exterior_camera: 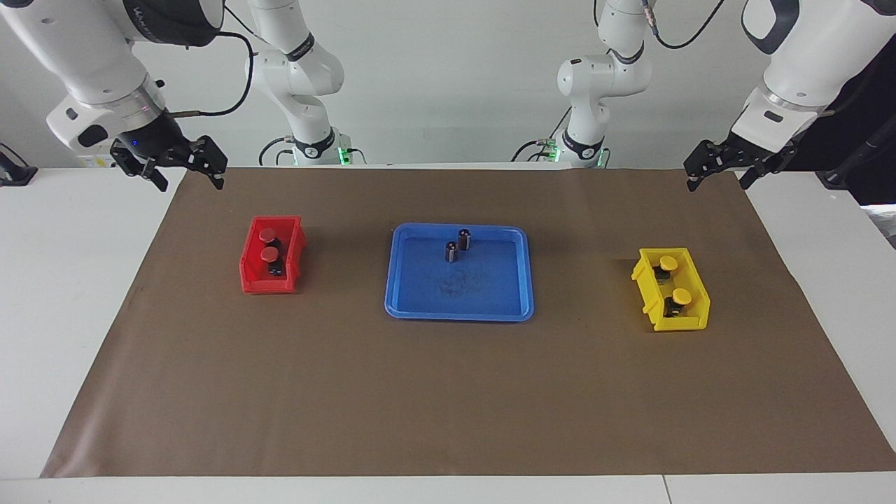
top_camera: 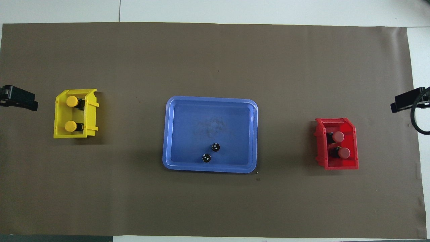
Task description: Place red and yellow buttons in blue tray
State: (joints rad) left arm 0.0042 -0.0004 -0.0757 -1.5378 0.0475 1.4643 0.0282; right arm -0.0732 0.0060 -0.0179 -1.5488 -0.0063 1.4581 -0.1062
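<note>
Two red buttons [exterior_camera: 269, 244] [top_camera: 341, 144] sit in the small red bin [exterior_camera: 246, 269] [top_camera: 339, 166] toward the right arm's end. Two yellow buttons [exterior_camera: 675, 279] [top_camera: 71, 113] sit in the small yellow bin [exterior_camera: 647, 294] [top_camera: 58, 117] toward the left arm's end. The blue tray [exterior_camera: 490, 294] [top_camera: 188, 127] lies between the bins at the table's middle. My right gripper [exterior_camera: 190, 183] [top_camera: 408, 101] is open and empty, raised over the mat's side edge near the red bin. My left gripper [exterior_camera: 715, 183] [top_camera: 20, 98] is open and empty, raised over the mat's side edge near the yellow bin.
Two dark capless cylinders [exterior_camera: 458, 245] [top_camera: 211, 152] stand in the tray at its edge nearer the robots. A brown mat [exterior_camera: 448, 392] covers most of the white table.
</note>
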